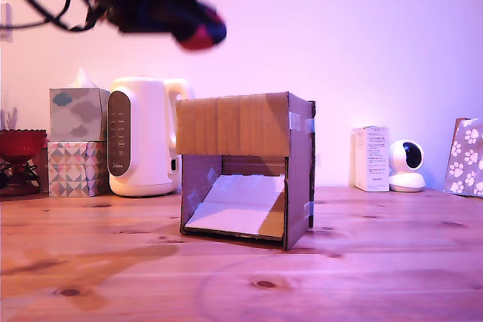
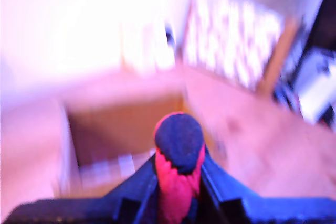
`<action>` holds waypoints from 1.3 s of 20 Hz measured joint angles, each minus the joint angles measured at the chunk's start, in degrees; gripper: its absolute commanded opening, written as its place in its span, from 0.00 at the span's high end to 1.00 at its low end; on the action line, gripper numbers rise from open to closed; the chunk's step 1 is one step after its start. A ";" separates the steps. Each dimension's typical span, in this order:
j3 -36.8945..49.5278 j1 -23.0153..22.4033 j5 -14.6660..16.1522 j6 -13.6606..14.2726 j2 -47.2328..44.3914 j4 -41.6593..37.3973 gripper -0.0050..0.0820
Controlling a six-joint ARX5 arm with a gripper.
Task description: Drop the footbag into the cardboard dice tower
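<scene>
Stretching across the lower half of the exterior view, the wooden bench (image 1: pixel 362 277) shows knots and grain under pinkish light, backed by a plain pale wall. At about 9 o'clock from the cardboard dice tower (image 1: pixel 245 167) stand a white kettle (image 1: pixel 139 137), two stacked tissue boxes (image 1: pixel 77 141) and a red bowl (image 1: pixel 19 145). At 3 o'clock sit a white carton (image 1: pixel 371 158), a small round camera (image 1: pixel 407 165) and a paw-print bag (image 1: pixel 464 156).

The tower rests upright on the bench, its long axis vertical, its front opening facing the viewer with a pale ramp (image 1: pixel 241 205) sloping down toward the front. In the blurred wrist view its open top (image 2: pixel 126 129) appears as a brown hollow.

The gripper (image 1: pixel 198 32) hangs high, at roughly 11 o'clock from the tower, well above it. Its dark fingers (image 2: pixel 215 179) are pinching the footbag (image 2: pixel 178 150), whose navy panel points outward and red sides bulge between them. The ball looks slightly squeezed lengthwise along the fingers.
</scene>
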State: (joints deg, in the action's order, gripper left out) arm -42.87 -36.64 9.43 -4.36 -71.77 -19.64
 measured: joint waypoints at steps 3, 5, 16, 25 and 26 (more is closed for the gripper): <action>-4.22 0.44 -0.22 1.40 -3.65 -0.46 0.93; -9.22 1.05 -0.22 1.55 -7.17 1.03 0.93; -31.67 4.68 2.23 2.95 -28.00 18.14 0.93; -33.48 5.35 3.63 3.15 -28.26 22.49 0.13; -34.62 5.35 3.63 3.17 -28.26 24.15 0.13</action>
State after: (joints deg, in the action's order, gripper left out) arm -77.49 -31.29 13.06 -1.19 -100.03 4.51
